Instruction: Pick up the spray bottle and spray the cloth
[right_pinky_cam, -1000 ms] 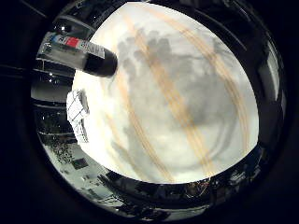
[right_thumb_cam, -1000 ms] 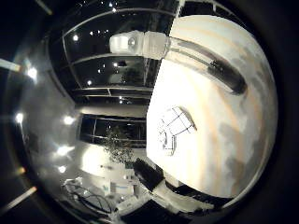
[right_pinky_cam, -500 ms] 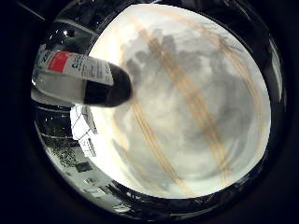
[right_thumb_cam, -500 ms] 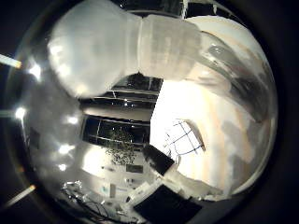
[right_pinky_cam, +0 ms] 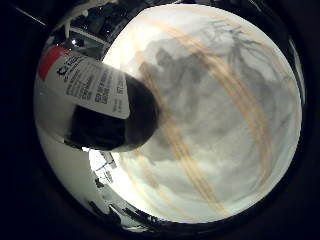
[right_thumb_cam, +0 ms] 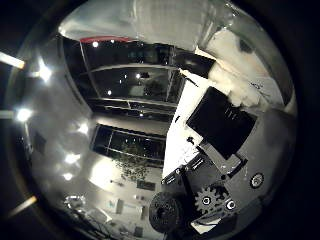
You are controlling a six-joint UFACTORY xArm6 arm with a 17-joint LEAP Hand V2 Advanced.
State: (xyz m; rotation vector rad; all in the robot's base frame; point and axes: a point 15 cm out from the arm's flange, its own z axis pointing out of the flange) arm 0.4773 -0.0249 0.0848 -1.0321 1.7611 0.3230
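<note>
The spray bottle (right_pinky_cam: 92, 100) stands on the pale wooden table (right_pinky_cam: 220, 130). It has a clear body, a white and red label and a dark base, and it fills much of the little finger side palm view, so it is close to the palm. The thumb side palm view shows its pale upper part (right_thumb_cam: 150, 22) very near. Black and geared parts of my hand (right_thumb_cam: 212, 160) reach into that view beside the table. A bit of a white folded cloth (right_pinky_cam: 104, 166) shows on the table behind the bottle's base. The hand's shadow lies across the table.
The table's edge (right_thumb_cam: 180, 120) runs beside a dark room with ceiling lights and a potted plant (right_thumb_cam: 130, 160) on the floor below. Beyond the bottle the table top (right_pinky_cam: 230, 170) is bare wood grain.
The palm has moved in on the bottle, which has grown from small to filling much of both views. Black and geared hand parts have come into the thumb side view.
</note>
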